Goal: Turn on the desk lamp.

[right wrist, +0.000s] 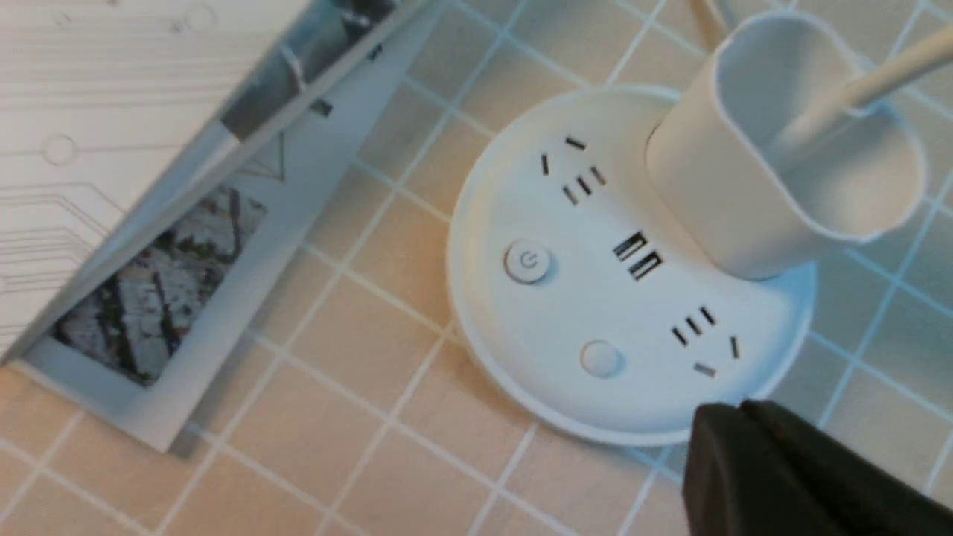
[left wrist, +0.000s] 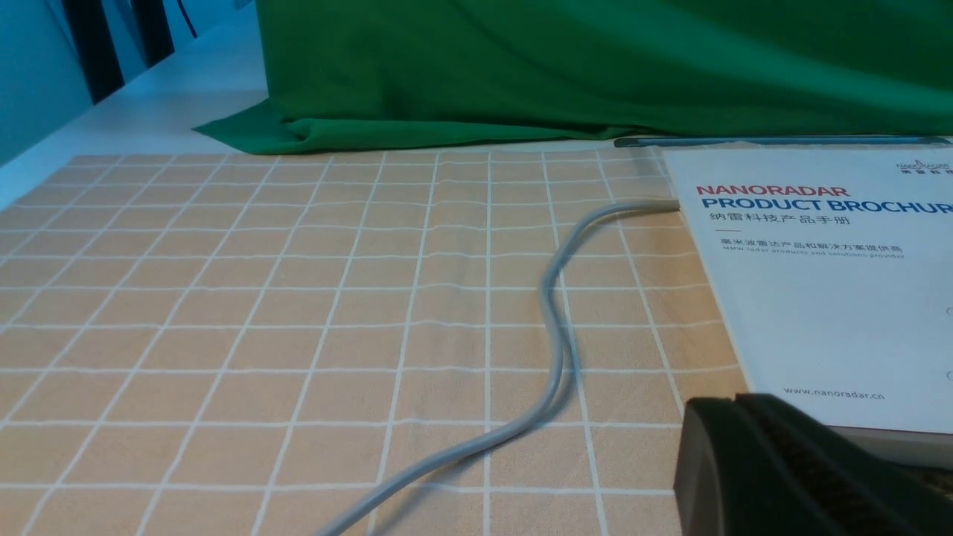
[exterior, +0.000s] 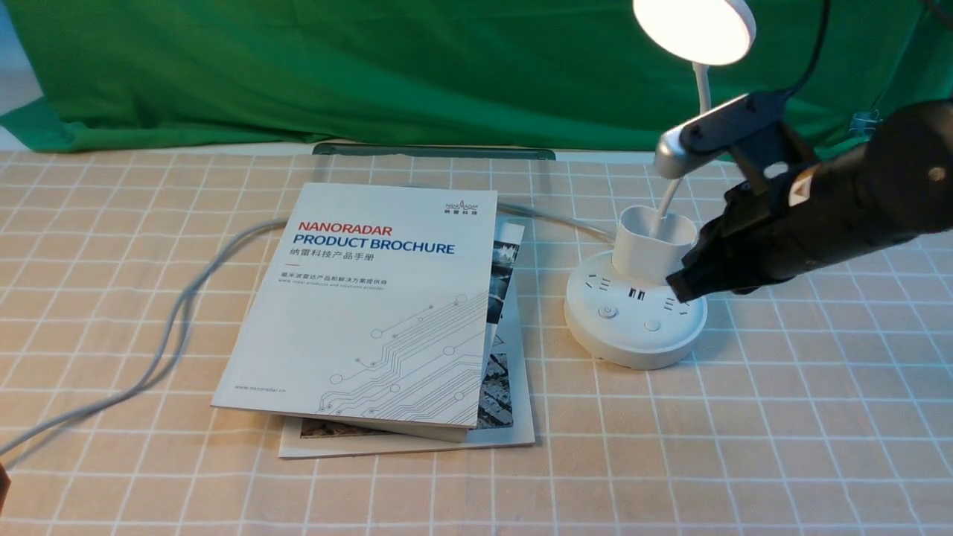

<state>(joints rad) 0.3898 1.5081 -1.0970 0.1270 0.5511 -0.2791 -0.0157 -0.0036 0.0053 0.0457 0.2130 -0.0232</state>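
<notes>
Two stacked brochures lie on the checked tablecloth before a green cloth.

looks like a robot lab or test bench dressed up as a desk, not a real office. a green cloth hangs as a backdrop across the whole top of the front view. a peach checked tablecloth covers the surface, and in the upper left of the left wrist view a bare white tabletop shows past its edge. a black robot arm with a camera mounted on it comes in from the right. the main desk props are a nanoradar brochure stacked on another at centre and a lit desk lamp.
</notes>
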